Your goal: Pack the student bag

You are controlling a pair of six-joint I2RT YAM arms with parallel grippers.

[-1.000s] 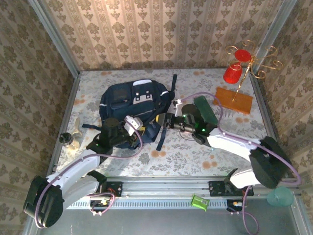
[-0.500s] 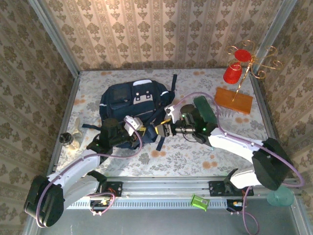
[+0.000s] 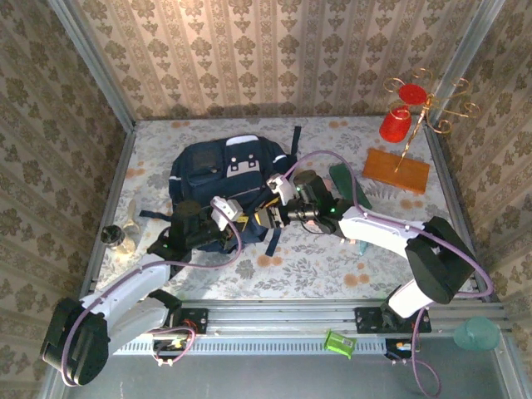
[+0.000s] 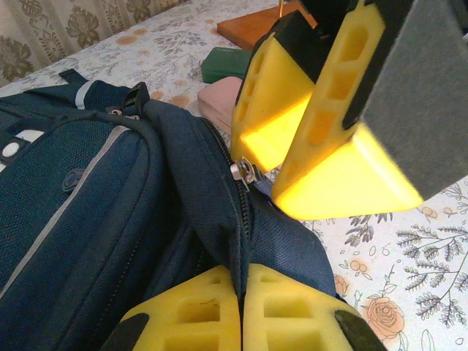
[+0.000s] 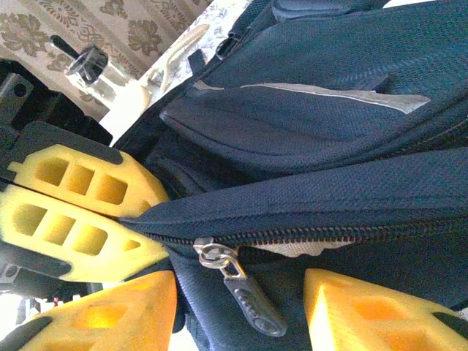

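The student bag [image 3: 224, 170] is a dark navy backpack lying flat at the table's middle left. My left gripper [image 3: 235, 219] is at its near right edge, shut on the bag's fabric along the zipper seam [image 4: 245, 281]. My right gripper [image 3: 268, 218] is right beside it and open. Its yellow fingers [image 4: 322, 124] straddle the dark zipper pull [image 5: 245, 296], which hangs in the gap between them, touching neither finger. The zipper [image 5: 329, 232] is parted a little beside the slider, showing pale lining. The left fingers [image 5: 80, 212] pinch the seam just behind the slider.
A green case [image 3: 349, 187] and a pink case [image 4: 223, 102] lie just right of the bag. An orange board [image 3: 396, 169] and a gold stand with red cups [image 3: 397, 123] occupy the back right. A small bottle [image 3: 116, 237] stands at the left edge.
My right gripper has moved left to the bag's near edge, close beside the left gripper and around the zipper pull. The left gripper has kept its grip and place.
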